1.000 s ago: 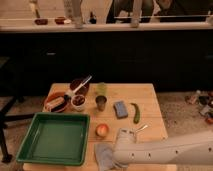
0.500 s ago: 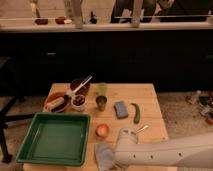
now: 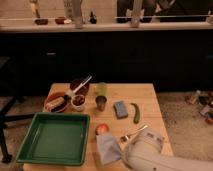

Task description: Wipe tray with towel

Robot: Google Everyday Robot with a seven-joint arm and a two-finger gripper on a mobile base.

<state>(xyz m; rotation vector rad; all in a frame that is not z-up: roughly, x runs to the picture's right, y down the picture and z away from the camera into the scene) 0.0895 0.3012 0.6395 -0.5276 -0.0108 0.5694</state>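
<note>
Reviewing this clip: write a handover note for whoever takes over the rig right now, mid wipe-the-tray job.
The gripper is raised over the near edge of the wooden table, at the right side of the thin pale grey-blue cloth towel. The white arm covers it, but the lifted towel shows a grasp.
The towel is held above the table beside the right rim of the large green plastic tray, not on it.
Done: the reach to the towel and the grasp.
Left: carry the towel onto the tray, wipe.
</note>
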